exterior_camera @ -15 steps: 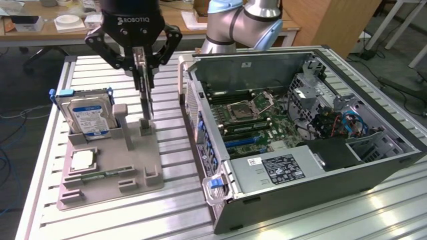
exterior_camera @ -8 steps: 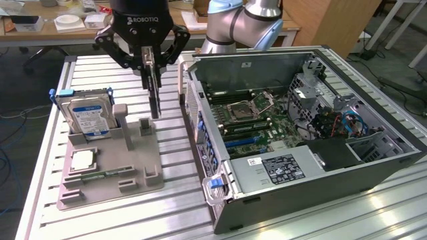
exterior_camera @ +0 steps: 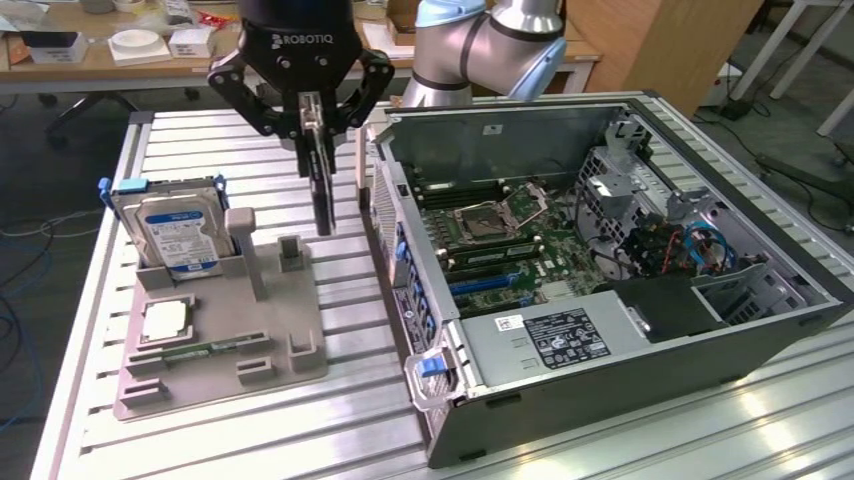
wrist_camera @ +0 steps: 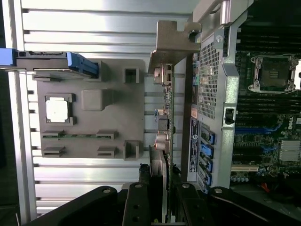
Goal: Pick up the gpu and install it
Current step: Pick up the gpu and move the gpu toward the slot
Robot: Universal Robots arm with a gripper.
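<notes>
Black gpu (exterior_camera: 322,185) is hanging clenched in the end effector (exterior_camera: 314,125) beside the computer case (exterior_camera: 390,225); slipping in that narrow grip risks its bracket (wrist_camera: 171,42) striking the case wall.

The black two-fingered gripper (wrist_camera: 160,188) clamps the thin black gpu card (wrist_camera: 164,141) edge-on, with its bent silver metal bracket (wrist_camera: 173,44) at the far end. The card hangs between the grey moulded parts holder (wrist_camera: 117,113) and the open grey computer case (wrist_camera: 225,94), above the slatted aluminium table (wrist_camera: 94,23).
</notes>
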